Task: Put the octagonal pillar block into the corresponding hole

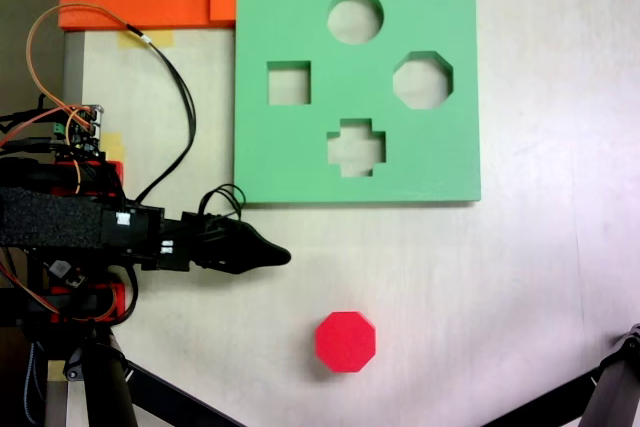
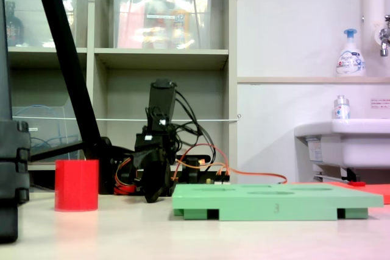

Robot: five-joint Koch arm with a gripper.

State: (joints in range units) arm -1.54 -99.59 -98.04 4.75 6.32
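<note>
On the left in the low fixed view, the octagonal pillar block (image 2: 76,184) stands upright on the pale counter (image 2: 183,235), alone and well apart from everything else; from above it shows as a bright red eight-sided top (image 1: 346,340) on bare counter, below the board in that view. Just behind it in the low view, and up and to the left of it from above, the gripper (image 1: 280,256) hangs with its dark tips pointing toward the counter, touching neither the block nor the board; its jaws show from above as a single dark point with nothing between them, but it is partly open and empty. To the right in the low view lies the green foam board (image 1: 300,7), flat on the counter, with the arm's tip near its lower left corner in the view from above. The corresponding hole (image 1: 423,80) is the eight-sided cutout on the board's right side in that view, open and unfilled, with a round cutout (image 1: 356,16), a square cutout (image 1: 289,83) and a cross-shaped cutout (image 1: 356,146) around it. Farthest back in the low view stand shelves (image 2: 164,59) and a sink (image 2: 341,141).
</note>
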